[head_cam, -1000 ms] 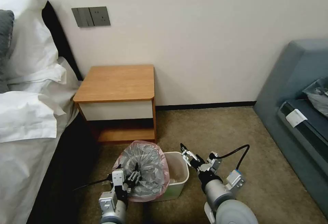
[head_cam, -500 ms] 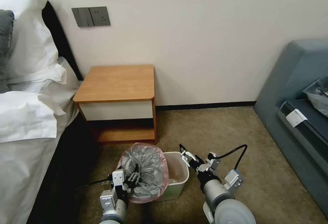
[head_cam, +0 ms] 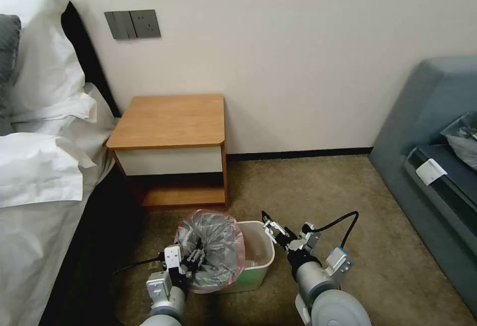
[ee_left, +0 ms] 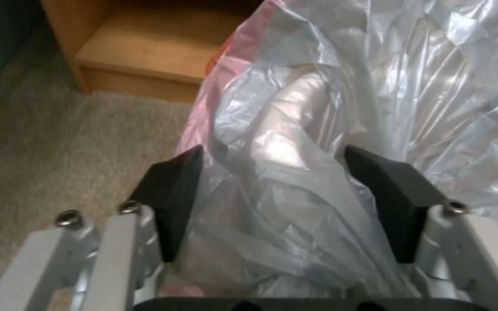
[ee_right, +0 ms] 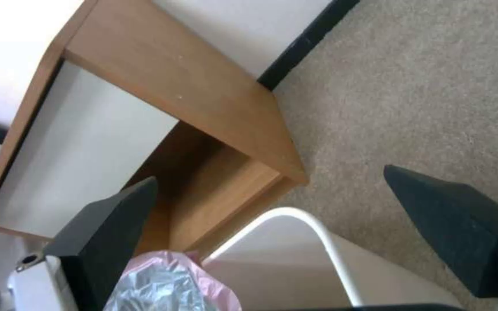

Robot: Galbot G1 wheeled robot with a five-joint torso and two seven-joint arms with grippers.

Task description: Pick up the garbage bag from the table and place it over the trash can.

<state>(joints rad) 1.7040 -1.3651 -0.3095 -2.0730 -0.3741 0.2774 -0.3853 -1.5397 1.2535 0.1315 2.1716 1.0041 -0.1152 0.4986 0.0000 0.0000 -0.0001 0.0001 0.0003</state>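
Note:
The garbage bag [head_cam: 212,246], crinkly grey plastic with a pink rim, stands puffed up over the left half of the trash can [head_cam: 259,261], a cream-white bin on the carpet in front of the table [head_cam: 171,120]. My left gripper [head_cam: 195,255] is at the bag's near side. In the left wrist view this gripper [ee_left: 273,151] is open, with the bag [ee_left: 295,129] bulging between its black fingers [ee_left: 171,198]. My right gripper [head_cam: 269,223] hangs open over the bin's right rim [ee_right: 312,224], holding nothing. The right wrist view shows a bit of the bag [ee_right: 162,285].
A bed with white pillows [head_cam: 39,167] lies along the left. A blue-grey sofa [head_cam: 432,167] stands at the right, with a darker grey bag [head_cam: 464,139] on it. Beige carpet [head_cam: 308,187] lies open between the table and the sofa.
The bag has sunk a little, with my left gripper following. My right gripper has hardly moved.

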